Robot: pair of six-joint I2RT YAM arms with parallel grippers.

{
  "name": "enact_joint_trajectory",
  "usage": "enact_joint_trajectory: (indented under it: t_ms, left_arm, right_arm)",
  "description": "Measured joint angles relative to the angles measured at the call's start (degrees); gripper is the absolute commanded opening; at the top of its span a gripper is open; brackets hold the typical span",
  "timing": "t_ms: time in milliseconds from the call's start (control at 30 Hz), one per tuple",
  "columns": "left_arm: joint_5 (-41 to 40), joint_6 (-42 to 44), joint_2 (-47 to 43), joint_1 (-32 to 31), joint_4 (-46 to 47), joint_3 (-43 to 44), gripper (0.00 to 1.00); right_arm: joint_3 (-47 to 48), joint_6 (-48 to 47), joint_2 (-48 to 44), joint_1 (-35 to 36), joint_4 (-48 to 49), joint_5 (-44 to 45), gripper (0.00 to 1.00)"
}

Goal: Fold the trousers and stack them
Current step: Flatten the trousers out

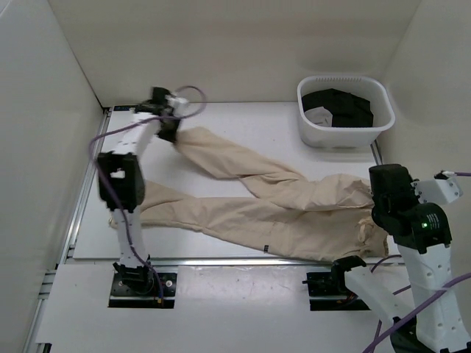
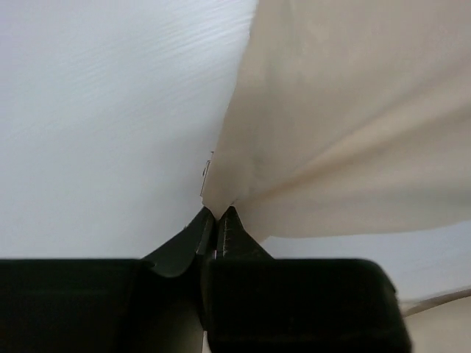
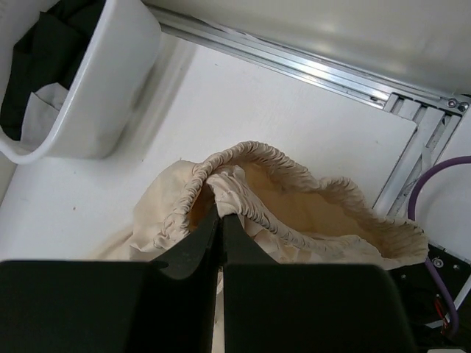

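A white tabletop [image 1: 243,125] walled by pale panels carries the wrinkled, light beige cloth trousers [image 1: 280,213], with the legs splayed apart. The left gripper [image 2: 218,213] is clenched on the far leg's end corner, and the cloth fans out ahead of its jaws, probably ready to carry that leg over. The right gripper [image 3: 221,215] pinches the gathered elastic waistband [image 3: 294,209] at its tips, likely anchoring the waist. A white plastic basket [image 1: 324,136] of dark clothes [image 1: 342,107] stands beyond, left of the right jaws.
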Motion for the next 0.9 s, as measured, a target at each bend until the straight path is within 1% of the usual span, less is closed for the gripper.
enact_joint_trajectory:
  t_ms: [100, 167, 233, 333, 400, 433, 533, 667, 767, 833, 900]
  left_arm:
    - [-4.0, 3.5, -13.5, 13.2, -1.2, -5.0, 0.14]
    - [-7.5, 6.0, -23.5, 20.0, -2.6, -8.2, 0.14]
    - [-11.1, 8.4, -33.0, 21.9, -4.1, -11.9, 0.14]
    - [-16.0, 12.6, -44.7, 20.3, -5.0, -18.8, 0.14]
    - [-18.1, 16.1, -50.2, 22.5, -4.8, -23.7, 0.14]
    - [-19.2, 17.7, -52.0, 25.0, -4.4, -26.2, 0.14]
    - [-22.0, 21.4, -53.2, 31.5, -4.4, -30.6, 0.14]
    - [-22.5, 24.7, -52.5, 34.3, -4.7, -33.0, 0.14]
    - [-21.8, 26.4, -52.0, 36.4, -4.6, -33.3, 0.14]
    - [-21.3, 26.9, -49.7, 37.7, -4.5, -32.7, 0.14]
    - [-20.2, 26.8, -44.3, 38.7, -5.3, -29.2, 0.14]
  right_arm:
    - [0.0, -0.3, -1.8, 0.0, -0.1, 0.1, 0.00]
    - [0.0, -0.8, -2.9, 0.0, -0.2, -0.4, 0.00]
    - [0.0, -1.2, -3.7, 0.0, -0.2, -0.7, 0.00]
    - [0.3, -1.4, -4.6, 0.0, -0.4, -1.2, 0.00]
    - [0.8, -1.4, -5.4, 0.0, -0.5, -1.4, 0.00]
    - [1.1, -1.4, -5.9, 0.0, -0.5, -1.4, 0.00]
    - [2.6, -2.3, -7.2, 0.0, -0.5, -1.4, 0.00]
    - [3.8, -2.8, -7.2, 0.0, -0.5, -2.1, 0.00]
    - [2.6, -2.8, -7.0, 0.0, -0.4, -3.3, 0.00]
    - [0.5, -3.6, -6.7, 0.0, -0.2, -3.8, 0.00]
    - [-1.7, -4.7, -5.5, 0.0, 1.2, -3.7, 0.00]
